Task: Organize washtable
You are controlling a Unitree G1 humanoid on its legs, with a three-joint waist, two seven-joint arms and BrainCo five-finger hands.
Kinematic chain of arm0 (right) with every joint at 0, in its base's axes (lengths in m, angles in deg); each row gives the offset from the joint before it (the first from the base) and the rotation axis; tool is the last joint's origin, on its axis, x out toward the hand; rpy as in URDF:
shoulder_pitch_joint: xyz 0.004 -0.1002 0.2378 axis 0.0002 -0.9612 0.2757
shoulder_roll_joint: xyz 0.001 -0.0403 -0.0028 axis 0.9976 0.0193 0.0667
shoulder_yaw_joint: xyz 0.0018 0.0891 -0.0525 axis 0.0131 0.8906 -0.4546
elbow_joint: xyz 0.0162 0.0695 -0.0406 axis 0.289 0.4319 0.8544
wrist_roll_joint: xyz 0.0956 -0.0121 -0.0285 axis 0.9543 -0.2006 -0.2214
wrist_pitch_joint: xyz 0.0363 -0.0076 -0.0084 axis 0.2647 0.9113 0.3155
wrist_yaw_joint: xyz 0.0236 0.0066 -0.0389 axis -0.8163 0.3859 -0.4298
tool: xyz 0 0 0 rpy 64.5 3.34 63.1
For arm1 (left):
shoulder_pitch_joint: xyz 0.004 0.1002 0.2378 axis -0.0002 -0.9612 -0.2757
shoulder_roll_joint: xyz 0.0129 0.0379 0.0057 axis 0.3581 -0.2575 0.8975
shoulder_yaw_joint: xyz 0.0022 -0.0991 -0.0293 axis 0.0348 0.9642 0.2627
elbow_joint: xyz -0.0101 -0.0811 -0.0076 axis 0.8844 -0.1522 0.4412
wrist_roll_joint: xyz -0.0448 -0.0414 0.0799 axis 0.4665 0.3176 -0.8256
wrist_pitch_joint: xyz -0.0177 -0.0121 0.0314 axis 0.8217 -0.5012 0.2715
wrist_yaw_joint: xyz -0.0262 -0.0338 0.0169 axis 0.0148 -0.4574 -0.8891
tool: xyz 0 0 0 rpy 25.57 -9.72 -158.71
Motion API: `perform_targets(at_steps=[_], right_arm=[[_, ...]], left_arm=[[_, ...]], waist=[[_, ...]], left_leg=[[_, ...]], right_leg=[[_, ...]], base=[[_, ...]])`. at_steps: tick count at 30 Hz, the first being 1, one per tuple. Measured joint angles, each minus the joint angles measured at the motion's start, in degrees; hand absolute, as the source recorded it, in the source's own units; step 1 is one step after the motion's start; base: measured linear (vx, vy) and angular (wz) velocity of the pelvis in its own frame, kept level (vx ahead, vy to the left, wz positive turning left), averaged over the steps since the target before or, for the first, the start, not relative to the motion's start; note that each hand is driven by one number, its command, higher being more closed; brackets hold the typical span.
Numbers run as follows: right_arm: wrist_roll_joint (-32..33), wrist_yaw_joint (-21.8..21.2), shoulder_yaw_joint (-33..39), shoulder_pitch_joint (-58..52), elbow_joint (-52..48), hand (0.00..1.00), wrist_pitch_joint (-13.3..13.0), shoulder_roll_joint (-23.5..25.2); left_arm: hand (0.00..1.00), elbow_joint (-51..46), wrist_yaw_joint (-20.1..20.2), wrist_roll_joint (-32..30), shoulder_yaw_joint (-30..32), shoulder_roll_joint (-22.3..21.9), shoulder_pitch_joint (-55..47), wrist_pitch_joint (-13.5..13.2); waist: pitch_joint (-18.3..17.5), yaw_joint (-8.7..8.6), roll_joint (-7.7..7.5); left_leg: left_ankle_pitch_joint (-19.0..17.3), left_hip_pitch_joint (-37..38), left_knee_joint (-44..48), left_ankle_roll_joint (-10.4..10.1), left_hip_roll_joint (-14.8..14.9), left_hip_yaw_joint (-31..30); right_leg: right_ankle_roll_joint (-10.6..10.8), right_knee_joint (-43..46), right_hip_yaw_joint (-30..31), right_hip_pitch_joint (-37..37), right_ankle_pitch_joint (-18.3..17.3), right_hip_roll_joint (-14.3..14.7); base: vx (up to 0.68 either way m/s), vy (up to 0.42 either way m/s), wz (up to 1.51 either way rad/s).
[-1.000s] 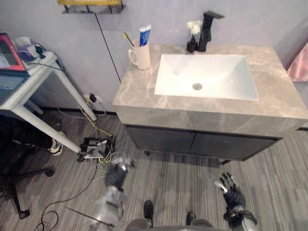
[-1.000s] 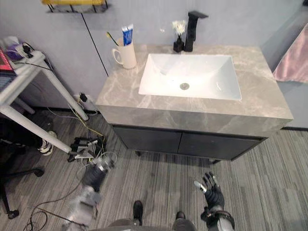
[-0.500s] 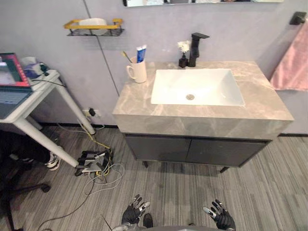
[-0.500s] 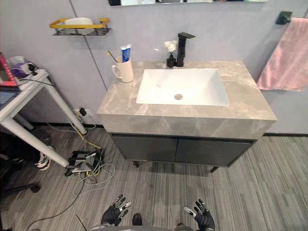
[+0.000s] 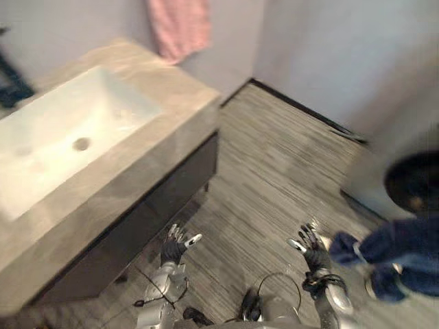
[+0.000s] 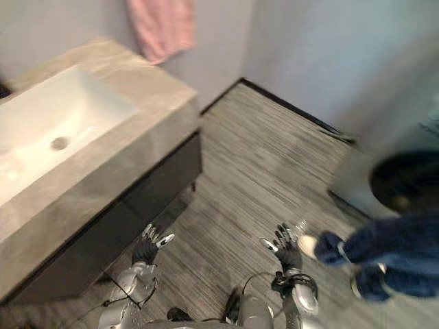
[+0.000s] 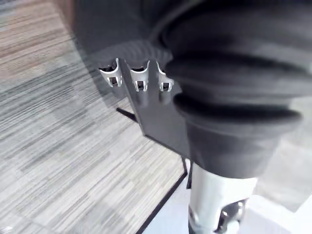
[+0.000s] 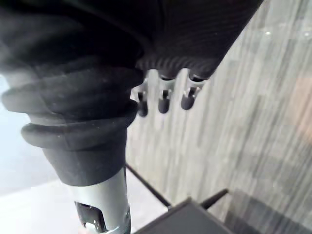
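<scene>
Nearest to the camera, both hands hang low over the floor (image 5: 274, 157) and hold nothing. The left hand (image 5: 175, 245) is released: in its wrist view the fingers (image 7: 139, 82) stand straight in a row, with only the dark cabinet front (image 5: 137, 219) behind them. The right hand (image 5: 314, 250) is also released and empty, with its fingers pointing down at the striped floor in its own wrist view. Just beside the right hand in the head views is a person (image 5: 405, 247) in blue trousers, with only the lower legs and feet in view.

The task's thing, the desk (image 5: 171, 130), lies forward and to the left of the robot, so the left hand is clearly the nearer one. The right hand is well apart from the desk, with open floor between. The long axis of the desk runs obliquely, from the near left toward the far centre of the view, so the robot does not face its front edge squarely. The white sink (image 5: 62, 130) is set in the top of the desk. I see no small things on the part of the top that shows.

Farthest away, a pink towel (image 5: 180, 27) hangs on the wall behind the far end of the desk.

In my judgement, the robot must first turn left toward the desk before either hand can reach its top.
</scene>
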Motion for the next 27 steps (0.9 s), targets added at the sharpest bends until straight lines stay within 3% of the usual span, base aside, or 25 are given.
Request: perform_targets(at_steps=[2, 3, 6, 8, 9, 10, 11, 12, 13, 14, 16, 17, 18, 19, 20, 21, 22, 24, 25, 27], right_arm=[[-0.45, -0.03, 0.22, -2.80, -0.40, 0.00, 0.04, 0.23], [-0.45, 0.28, 1.00, -4.86, -0.98, 0.00, 0.02, 0.12], [0.21, 1.18, 4.38, -6.98, -1.18, 0.00, -0.11, 0.38], [2.15, 1.85, 6.54, -7.10, -1.18, 0.00, -0.18, 0.62], [3.21, 2.40, 6.55, -6.84, -1.38, 0.00, -0.20, 0.59], [4.24, 2.40, 5.71, -6.52, -2.59, 0.00, -0.25, 0.50], [4.92, 2.39, 4.40, -6.12, -3.39, 0.00, -0.48, 0.73], [5.32, 2.34, 3.53, -5.59, -3.63, 0.00, -0.52, 0.74], [5.34, 2.40, 2.63, -4.83, -3.11, 0.00, -0.49, 0.99], [5.34, 2.40, 2.28, -4.39, -2.63, 0.00, -0.47, 1.03], [5.94, 2.19, -0.41, -2.87, -1.63, 0.00, -0.47, 0.57], [5.93, 2.11, -0.87, -2.73, -1.61, 0.00, -0.48, 0.32], [5.93, 2.00, -1.62, -2.28, -0.78, 0.00, -0.50, -0.96], [5.92, 2.04, -2.29, -2.13, -0.75, 0.00, -0.42, -1.17], [5.92, 2.05, -2.48, -2.36, -0.84, 0.00, -0.40, -0.62], [5.94, 2.06, -2.47, -2.84, -1.00, 0.00, -0.36, -0.03], [6.09, 2.05, -2.66, -2.78, -1.47, 0.00, -0.36, 0.41], [6.57, 2.08, -1.75, -4.07, -3.81, 0.00, -0.37, 0.48], [6.60, 2.08, -1.82, -4.72, -5.69, 0.00, -0.37, 0.53], [6.51, 2.00, -2.74, -6.55, -9.40, 0.00, -0.19, 1.07]], left_arm=[[0.00, 0.58, -0.28, 0.00, -0.43, -0.69, 0.10, 0.19], [0.00, 1.29, -0.72, 0.00, -0.65, -1.18, 0.08, 0.18], [0.00, 2.01, -1.36, 0.06, -2.40, -1.80, 0.04, 0.19], [0.00, 1.83, -1.41, -0.04, -2.98, -2.23, 0.17, 0.18], [0.00, 1.10, -1.70, 0.00, -2.74, -2.96, -0.18, 0.18], [0.00, -0.60, -2.82, 0.61, -2.07, -3.16, -1.93, 0.13], [0.00, -2.07, -3.69, 1.62, -0.94, -2.99, -3.62, -0.01], [0.00, -3.16, -4.25, 2.44, -0.42, -2.98, -5.03, -0.43], [0.00, -4.53, -5.23, 2.96, -0.30, -3.20, -6.14, -1.30], [0.00, -5.53, -5.36, 3.15, -0.32, -3.07, -6.68, -1.60], [0.00, -10.07, -6.19, 3.18, -0.11, -2.60, -8.86, -3.35], [0.00, -11.02, -6.25, 3.17, -0.11, -2.57, -9.17, -3.66], [0.00, -12.35, -6.28, 3.01, -0.25, -3.25, -10.20, -4.39], [0.00, -12.49, -6.30, 2.88, -0.28, -3.18, -10.66, -4.50], [0.00, -13.21, -6.18, 2.64, -0.47, -2.22, -9.99, -4.79], [0.00, -13.61, -6.06, 2.54, -0.83, -1.69, -9.87, -4.95], [0.00, -14.37, -6.00, 2.31, -1.20, -1.74, -9.91, -5.10], [0.00, -15.33, -5.21, 2.13, -5.24, -2.22, -10.52, -5.40], [0.00, -16.21, -4.89, 2.13, -6.73, -2.71, -10.17, -5.39], [0.00, -18.19, -4.87, 2.17, -7.53, -3.35, -10.02, -5.44]], waist=[[0.16, -0.25, 0.11], [0.28, -0.17, 0.50], [0.29, -1.59, 0.62], [0.32, -1.57, 0.61], [0.32, -1.46, 0.58], [0.67, -1.16, 1.07], [1.14, -0.91, 1.44], [1.77, -0.27, 1.74], [1.81, 0.87, 2.57], [1.87, 1.38, 2.80], [1.78, 3.05, 2.78], [1.72, 3.05, 2.83], [0.97, 3.50, 4.07], [-0.05, 3.27, 4.15], [0.27, 2.96, 3.94], [0.17, 2.45, 2.60], [0.39, 2.35, 0.83], [-0.42, 2.57, 3.58], [-0.98, 2.40, 4.13], [-1.12, 2.02, 4.41]], left_leg=[[-0.90, 1.18, 4.66, 0.30, 2.80, 1.33], [-1.78, 2.72, 7.27, -0.82, 4.90, 2.21], [-2.01, 4.78, 9.42, -1.14, 7.00, 3.20], [-1.98, 6.41, 11.32, -1.14, 7.83, 3.41], [-1.98, 7.05, 14.13, -1.12, 9.03, 1.26], [-1.66, 7.28, 19.42, -0.59, 11.00, -5.53], [-0.64, 5.64, 25.03, 1.94, 12.11, -14.80], [-1.79, 3.04, 27.60, 2.57, 10.42, -26.52], [-5.02, 0.56, 28.21, 2.11, 6.29, -41.22], [-6.31, -0.52, 28.29, 2.39, 3.94, -47.19], [-9.35, -4.84, 26.68, 2.30, -1.74, -66.40], [-9.28, -5.57, 24.94, 2.21, -2.83, -69.84], [-10.19, -3.86, 21.21, 0.65, -5.89, -77.17], [-10.65, -4.02, 20.39, 1.37, -5.73, -78.52], [-11.22, -4.67, 22.38, 1.34, -6.76, -78.43], [-11.10, -5.31, 24.52, 1.17, -8.74, -78.74], [-12.29, -6.90, 29.92, 0.60, -11.60, -81.63], [-17.65, -4.19, 25.76, -2.56, -11.13, -83.77], [-18.59, -2.52, 21.85, -1.44, -11.34, -80.76], [-17.99, -1.42, 21.76, -2.47, -12.30, -73.91]], right_leg=[[-0.71, -3.97, 2.37, 2.49, 1.65, 1.89], [-1.00, -4.60, 3.27, 4.11, 1.82, 2.97], [-1.31, -5.44, 5.13, 6.25, 1.65, 4.45], [-1.40, -5.57, 7.80, 6.22, 1.58, 5.30], [-1.60, -5.56, 10.64, 6.41, 1.46, 5.97], [-1.98, -5.17, 15.01, 7.12, 1.21, 7.26], [-2.41, -4.51, 19.10, 7.88, 1.04, 7.74], [-2.65, -3.60, 23.13, 7.93, 0.89, 7.84], [-2.82, -2.52, 28.90, 7.25, 0.76, 8.57], [-2.89, -1.75, 32.12, 6.62, 0.69, 9.17], [-3.37, 1.34, 42.77, 3.17, -0.47, 11.30], [-2.98, 2.17, 45.32, 2.13, -0.74, 11.94], [-1.38, 3.80, 50.72, -0.87, -1.75, 13.74], [-0.04, 4.62, 52.41, -1.51, -1.94, 14.45], [0.09, 15.40, 52.88, -5.06, -3.55, 16.69], [-1.20, 15.81, 52.93, -4.24, -5.39, 16.23], [0.66, 12.55, 55.48, -2.11, -7.81, 13.67], [2.31, 12.21, 60.06, -2.22, -6.96, 15.01], [3.29, 12.77, 62.30, -3.30, -6.49, 15.47], [4.88, 12.68, 65.72, -3.86, -3.72, 15.43]], base=[[0.00, -0.092, -0.69], [-0.01, 0.015, -0.43], [-0.03, 0.026, -0.44], [-0.05, 0.039, -0.71], [-0.05, 0.021, -1.34], [-0.04, 0.019, -1.91], [-0.03, 0.072, -2.21], [0.00, 0.155, -2.46], [0.01, 0.186, -2.24], [0.02, 0.202, -2.51], [-0.01, 0.213, -2.44], [-0.09, 0.309, -2.69], [-0.08, 0.259, -2.03], [0.02, 0.295, -2.15], [0.14, 0.162, -0.97], [0.23, 0.188, -1.14], [0.12, 0.167, -0.96], [0.02, 0.298, -1.33], [0.03, 0.330, -1.15], [0.02, 0.256, -1.23]])
